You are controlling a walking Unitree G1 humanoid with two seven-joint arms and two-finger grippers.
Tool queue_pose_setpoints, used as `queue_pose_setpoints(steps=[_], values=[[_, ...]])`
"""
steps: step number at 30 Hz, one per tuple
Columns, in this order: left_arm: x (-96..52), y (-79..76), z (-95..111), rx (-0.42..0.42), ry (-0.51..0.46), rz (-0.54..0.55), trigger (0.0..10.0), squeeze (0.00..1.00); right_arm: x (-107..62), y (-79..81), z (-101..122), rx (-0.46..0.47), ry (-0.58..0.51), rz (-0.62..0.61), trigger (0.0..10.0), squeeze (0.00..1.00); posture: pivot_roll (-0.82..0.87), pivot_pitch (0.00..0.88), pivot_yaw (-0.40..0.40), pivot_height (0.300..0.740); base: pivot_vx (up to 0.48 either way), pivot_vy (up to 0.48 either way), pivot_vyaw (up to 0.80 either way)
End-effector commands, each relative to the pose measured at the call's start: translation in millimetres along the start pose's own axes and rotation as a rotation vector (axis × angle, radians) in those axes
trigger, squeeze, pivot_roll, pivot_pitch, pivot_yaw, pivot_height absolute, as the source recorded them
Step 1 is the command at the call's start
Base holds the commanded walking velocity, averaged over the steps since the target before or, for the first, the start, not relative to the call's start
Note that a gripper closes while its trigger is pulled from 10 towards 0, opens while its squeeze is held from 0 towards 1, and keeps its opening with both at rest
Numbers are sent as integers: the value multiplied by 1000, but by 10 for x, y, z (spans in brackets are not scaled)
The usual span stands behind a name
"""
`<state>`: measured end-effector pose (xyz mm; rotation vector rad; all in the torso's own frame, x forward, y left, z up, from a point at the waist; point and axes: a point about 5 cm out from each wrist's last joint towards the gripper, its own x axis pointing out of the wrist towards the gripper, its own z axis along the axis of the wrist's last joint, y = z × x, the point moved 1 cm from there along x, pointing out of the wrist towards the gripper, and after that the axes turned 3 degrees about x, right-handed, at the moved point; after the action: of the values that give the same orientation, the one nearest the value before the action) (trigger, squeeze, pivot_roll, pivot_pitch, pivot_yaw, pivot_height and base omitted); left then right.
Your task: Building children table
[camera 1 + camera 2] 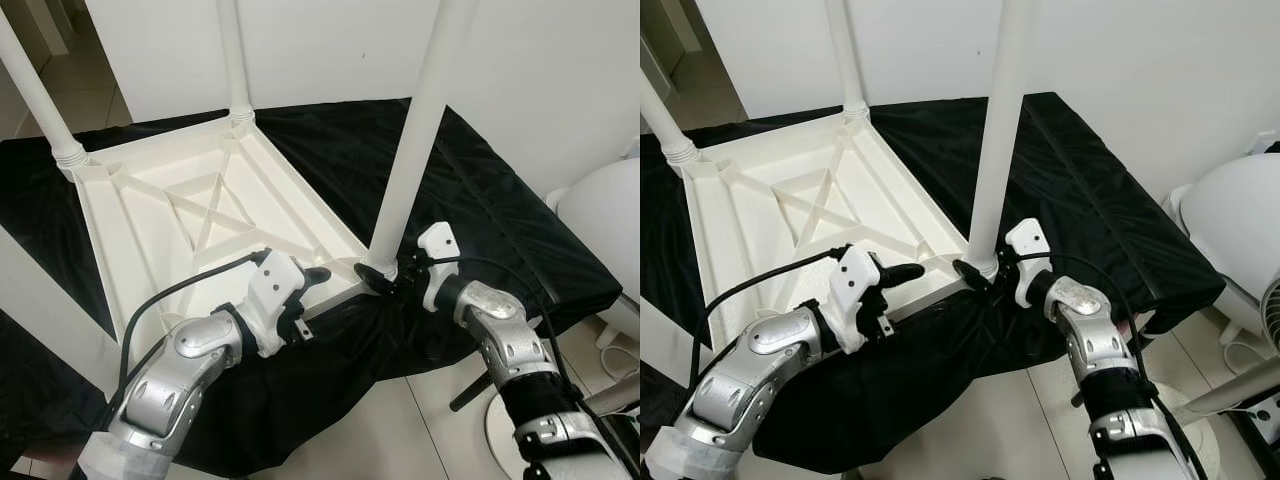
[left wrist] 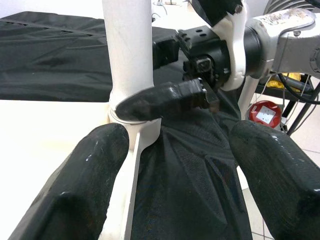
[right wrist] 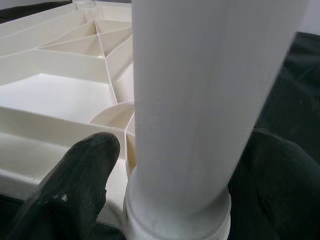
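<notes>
A white children's table (image 1: 150, 240) lies upside down on a black cloth (image 1: 480, 190), its ribbed underside facing up. Its white legs stand upright at the corners. My right gripper (image 1: 378, 278) is open around the base of the near right leg (image 1: 415, 130), with a finger on either side of it in the right wrist view (image 3: 185, 185). My left gripper (image 1: 310, 290) is open at the table's near edge, a little left of that leg. In the left wrist view its wide-spread fingers (image 2: 80, 185) straddle the table's rim (image 2: 131, 185).
Other legs rise at the back (image 1: 232, 60), the far left (image 1: 40, 100) and the near left (image 1: 40, 300). A white wall stands behind. A rounded white object (image 1: 600, 220) sits at the right, beyond the cloth's edge. Tiled floor (image 1: 400, 420) lies below.
</notes>
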<state>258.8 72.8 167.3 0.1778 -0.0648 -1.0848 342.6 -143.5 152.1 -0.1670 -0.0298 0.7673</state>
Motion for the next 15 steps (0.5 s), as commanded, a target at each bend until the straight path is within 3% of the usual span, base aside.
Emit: queue_pose_setpoints(steps=[1, 6, 7, 8, 9, 11, 12, 15], values=[[-25, -58, 7, 13, 12, -122, 10000, 0, 77, 41, 13, -23, 3, 32, 10000, 0, 22, 100, 39, 740, 0, 0, 0], [-25, -48, 35, 11, 17, -124, 10000, 0, 197, 80, 60, -48, -12, 67, 10000, 0, 27, 103, 36, 740, 0, 0, 0], [-24, -54, 41, 10, 18, -128, 10000, 0, 213, 91, 57, -51, -8, 81, 8745, 0, 30, 105, 36, 740, 0, 0, 0], [-24, -54, 41, 10, 18, -128, 10000, 0, 213, 91, 57, -51, -8, 81, 8745, 0, 30, 105, 36, 740, 0, 0, 0], [-23, -57, 44, 10, 19, -130, 10000, 0, 223, 97, 54, -53, -5, 92, 4549, 0, 30, 105, 36, 740, 0, 0, 0], [-22, -60, 44, 11, 20, -130, 10000, 0, 225, 105, 48, -54, -3, 105, 4549, 0, 31, 105, 37, 740, 0, 0, 0], [-25, -62, 40, 9, 22, -128, 10000, 0, 207, 102, 13, -51, 6, 115, 0, 0, 32, 107, 33, 740, 0, 0, 0], [-26, -61, 38, 7, 23, -127, 10000, 0, 200, 97, -1, -49, 9, 117, 0, 0, 32, 107, 33, 740, 0, 0, 0]])
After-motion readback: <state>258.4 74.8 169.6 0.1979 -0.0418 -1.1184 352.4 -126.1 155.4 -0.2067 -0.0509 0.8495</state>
